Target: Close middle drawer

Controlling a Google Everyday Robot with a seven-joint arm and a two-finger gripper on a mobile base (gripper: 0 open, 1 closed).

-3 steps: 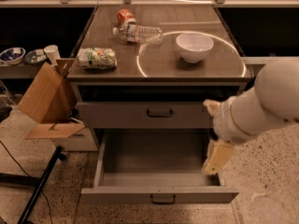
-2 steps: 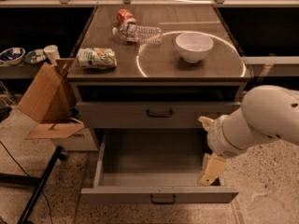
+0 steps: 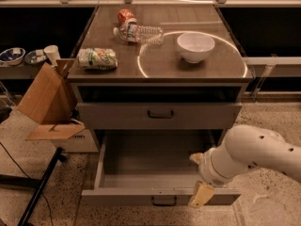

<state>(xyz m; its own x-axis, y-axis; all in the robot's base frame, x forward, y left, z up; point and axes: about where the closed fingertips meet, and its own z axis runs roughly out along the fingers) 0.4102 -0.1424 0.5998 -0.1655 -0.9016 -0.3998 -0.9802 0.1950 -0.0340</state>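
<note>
The middle drawer (image 3: 117, 197) is a wide grey metal drawer with a low front panel and a small dark handle (image 3: 163, 201). It is pulled far out, and its deep plain tray (image 3: 150, 161) holds nothing. My gripper (image 3: 200, 188), on a thick white arm (image 3: 254, 157) coming in from the right, is at the right end of the drawer's front panel. Its tan tip overlaps the panel's top edge. The taller-fronted drawer (image 3: 117, 116) above is slightly out. The lowest drawer is hidden.
On the cabinet top (image 3: 160, 65) are a white bowl (image 3: 195, 46), a lying plastic water bottle (image 3: 140, 33), a green snack bag (image 3: 97, 59) and a red can (image 3: 125, 16). A cardboard box (image 3: 44, 100) and a black stand leg (image 3: 40, 187) are to the left.
My arm and gripper have moved down and towards the front of the open drawer, from above its right side to its front panel. The drawer has not visibly moved.
</note>
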